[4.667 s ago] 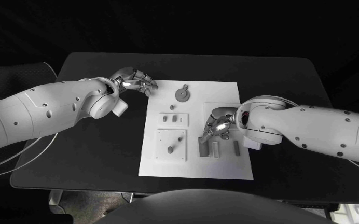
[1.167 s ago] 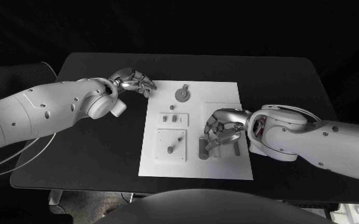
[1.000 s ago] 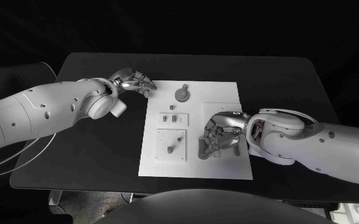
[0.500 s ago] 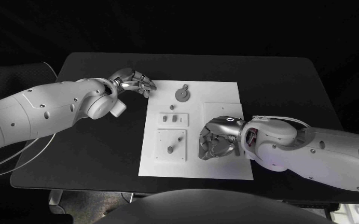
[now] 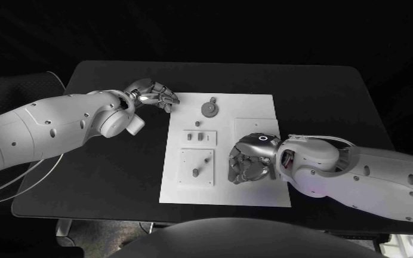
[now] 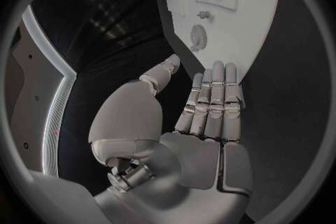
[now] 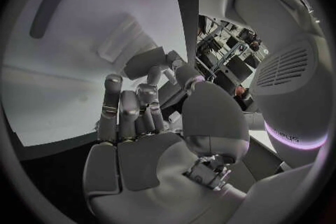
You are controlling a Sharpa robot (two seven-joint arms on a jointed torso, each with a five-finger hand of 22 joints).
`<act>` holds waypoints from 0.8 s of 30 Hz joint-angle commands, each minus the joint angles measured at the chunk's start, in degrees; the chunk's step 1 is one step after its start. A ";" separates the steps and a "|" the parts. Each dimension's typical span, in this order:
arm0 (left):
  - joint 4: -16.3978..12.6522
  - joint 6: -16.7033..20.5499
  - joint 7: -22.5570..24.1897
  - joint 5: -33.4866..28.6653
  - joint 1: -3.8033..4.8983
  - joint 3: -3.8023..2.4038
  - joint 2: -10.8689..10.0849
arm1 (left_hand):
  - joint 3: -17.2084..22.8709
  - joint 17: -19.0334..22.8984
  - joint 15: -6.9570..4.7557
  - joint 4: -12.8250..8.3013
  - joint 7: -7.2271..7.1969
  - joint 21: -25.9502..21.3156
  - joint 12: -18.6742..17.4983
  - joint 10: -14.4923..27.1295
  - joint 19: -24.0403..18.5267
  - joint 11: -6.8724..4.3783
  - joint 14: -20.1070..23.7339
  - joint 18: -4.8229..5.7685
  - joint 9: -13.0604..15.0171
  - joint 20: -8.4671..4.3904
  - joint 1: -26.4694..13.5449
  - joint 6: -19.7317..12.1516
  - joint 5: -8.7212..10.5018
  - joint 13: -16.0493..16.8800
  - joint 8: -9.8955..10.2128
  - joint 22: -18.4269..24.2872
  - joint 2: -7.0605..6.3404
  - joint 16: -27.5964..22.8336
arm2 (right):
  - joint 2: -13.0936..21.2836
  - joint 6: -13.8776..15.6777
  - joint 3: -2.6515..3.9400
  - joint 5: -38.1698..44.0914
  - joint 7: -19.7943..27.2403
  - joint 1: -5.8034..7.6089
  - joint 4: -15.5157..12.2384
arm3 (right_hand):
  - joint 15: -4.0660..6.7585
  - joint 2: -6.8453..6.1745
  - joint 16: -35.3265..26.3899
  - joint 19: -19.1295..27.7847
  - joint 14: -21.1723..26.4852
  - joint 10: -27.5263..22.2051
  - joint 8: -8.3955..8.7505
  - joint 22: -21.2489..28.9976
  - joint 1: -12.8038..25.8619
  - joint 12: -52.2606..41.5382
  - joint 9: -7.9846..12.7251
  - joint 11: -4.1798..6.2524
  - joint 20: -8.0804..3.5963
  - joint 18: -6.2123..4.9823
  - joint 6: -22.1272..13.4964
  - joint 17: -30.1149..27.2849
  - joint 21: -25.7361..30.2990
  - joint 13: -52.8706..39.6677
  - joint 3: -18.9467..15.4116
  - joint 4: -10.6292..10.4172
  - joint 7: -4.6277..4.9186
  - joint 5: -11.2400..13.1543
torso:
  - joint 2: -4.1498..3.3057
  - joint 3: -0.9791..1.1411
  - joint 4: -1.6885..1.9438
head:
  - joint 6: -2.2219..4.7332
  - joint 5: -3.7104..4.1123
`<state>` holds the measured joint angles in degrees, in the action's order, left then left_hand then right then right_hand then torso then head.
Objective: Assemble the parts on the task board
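Two hands sit at opposite sides of the task board (image 5: 258,106), the white plate in the middle of the black desk (image 5: 103,174). We see the right hand (image 5: 247,162) lying over the board's 4 o'clock area, its fingers curled down onto the grey parts there; whether it actually grips one we cannot tell, since the fingers hide them. On the rest of the board, a round grey part (image 5: 209,109) lies near 12 o'clock, two small grey pieces (image 5: 196,136) stand in a raised block left of centre, and two round pegs stand on a second block toward 7 o'clock. Our left hand (image 5: 153,95) rests at the board's 10 o'clock corner, just off its edge, fingers straight and side by side, holding nothing. Compared with about a second ago, the right hand has slid toward 6 o'clock and closed further over the long parts, while the left hand has kept its place.
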<state>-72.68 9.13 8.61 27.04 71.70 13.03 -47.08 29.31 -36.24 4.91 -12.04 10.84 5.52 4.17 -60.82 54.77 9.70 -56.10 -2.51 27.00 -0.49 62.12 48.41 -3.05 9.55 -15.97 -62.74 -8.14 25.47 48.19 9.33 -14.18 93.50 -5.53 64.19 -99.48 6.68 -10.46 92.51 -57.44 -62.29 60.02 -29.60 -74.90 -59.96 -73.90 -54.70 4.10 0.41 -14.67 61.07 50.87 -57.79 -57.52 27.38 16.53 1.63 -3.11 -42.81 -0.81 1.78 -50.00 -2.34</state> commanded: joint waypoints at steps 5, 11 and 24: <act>-0.09 -0.79 0.28 0.24 0.07 -0.04 0.06 | 0.02 -0.10 0.48 0.39 -0.07 -0.35 -0.20 0.39 -0.37 0.13 0.06 -0.47 -0.07 0.17 -0.16 -0.32 0.15 -0.09 0.00 -0.10 -0.61 -0.23 | -0.26 1.45 -0.03 5.78 -0.11 -0.09 0.52 | -0.02 0.34 0.22 -0.43 -0.87 0.63 0.08 -0.33 -1.13 -0.24 -0.31 0.15 -0.26 -0.33 0.77 0.45 -0.27 0.08 0.19 0.17 -0.05 0.17 | 0.00 0.01 0.02 | 0.00 0.03; -0.07 -0.78 0.26 0.34 0.07 -0.04 0.09 | 0.02 -0.13 0.48 0.39 -0.07 -0.36 -0.20 0.40 -0.38 0.13 0.06 -0.48 -0.06 0.17 -0.14 -0.32 0.15 -0.09 -0.01 -0.12 -0.62 -0.26 | -0.38 0.64 -0.03 5.89 -0.07 -0.09 0.94 | 0.01 1.01 0.19 -0.45 -1.25 1.05 0.25 -0.38 -2.07 -0.22 -0.60 0.27 -0.39 -0.33 1.18 0.65 -0.27 0.10 -0.20 0.23 -0.19 0.18 | 0.01 -0.03 0.00 | 0.00 0.02; 0.02 -0.85 0.16 0.37 0.07 -0.04 0.02 | 0.01 -0.20 0.49 0.38 -0.08 -0.39 -0.19 0.42 -0.40 0.14 0.06 -0.49 -0.06 0.18 -0.09 -0.33 0.15 -0.11 -0.03 -0.14 -0.64 -0.32 | -0.26 -1.15 -0.03 4.32 0.14 -0.09 1.82 | -0.04 0.73 0.04 -0.21 -0.71 1.19 0.86 -0.41 -2.33 0.09 -0.83 0.19 -0.28 -0.33 1.20 -0.13 -0.07 0.18 -1.23 0.10 -0.10 0.18 | 0.03 -0.04 0.03 | 0.00 0.09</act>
<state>-72.57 9.03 8.53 27.25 71.70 13.03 -47.15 29.31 -36.35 4.91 -12.04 10.84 5.52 4.17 -60.82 54.77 9.70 -56.10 -2.20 27.00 -0.49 62.12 48.41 -3.05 9.50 -15.97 -62.83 -8.14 25.47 47.88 9.58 -14.22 97.85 -4.75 64.11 -97.97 6.66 -9.12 92.51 -57.66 -63.06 60.85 -28.81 -74.90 -62.54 -73.89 -55.57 4.51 0.21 -14.66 62.16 50.72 -57.79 -57.40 26.40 16.51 1.34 -3.04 -42.79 -0.86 1.81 -50.00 -2.21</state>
